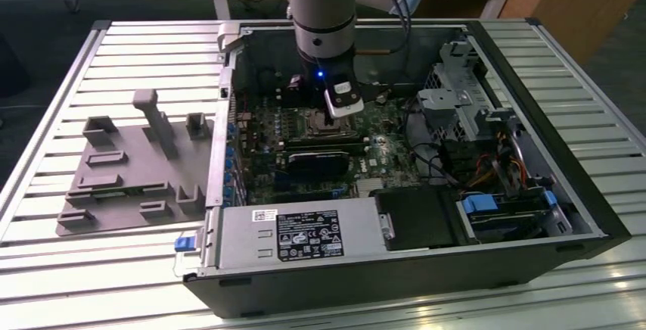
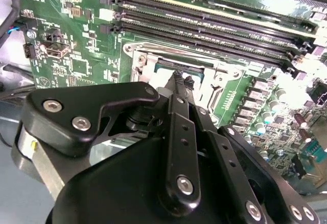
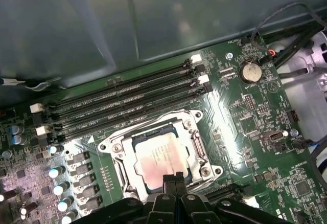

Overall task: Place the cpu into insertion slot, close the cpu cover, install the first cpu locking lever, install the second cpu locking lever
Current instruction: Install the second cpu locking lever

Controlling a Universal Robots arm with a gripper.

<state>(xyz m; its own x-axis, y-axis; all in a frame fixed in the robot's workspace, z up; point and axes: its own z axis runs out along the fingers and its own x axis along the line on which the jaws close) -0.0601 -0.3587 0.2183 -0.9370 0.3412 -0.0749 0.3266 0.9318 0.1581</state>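
The cpu (image 3: 153, 160), a square chip with a silver-grey top, lies flat in the insertion slot (image 3: 113, 147) on the green motherboard. The cpu cover (image 3: 193, 141), a silvery frame, lies down around the chip. My gripper (image 3: 173, 179) is shut with nothing between its fingers, and its tips stand at the near edge of the chip and cover. In the second wrist view the gripper (image 2: 180, 76) points at the slot's metal surround (image 2: 148, 63). The exterior view has the gripper (image 1: 338, 120) low inside the open computer case, right over the slot (image 1: 317, 124).
Long black memory slots (image 3: 127, 98) run beside the socket, and a coin battery (image 3: 250, 71) sits further off. A black fan card (image 1: 321, 165), a power supply (image 1: 302, 231) and cables (image 1: 444, 156) crowd the case. A grey fixture (image 1: 131, 171) rests on the slatted table at the exterior view's left.
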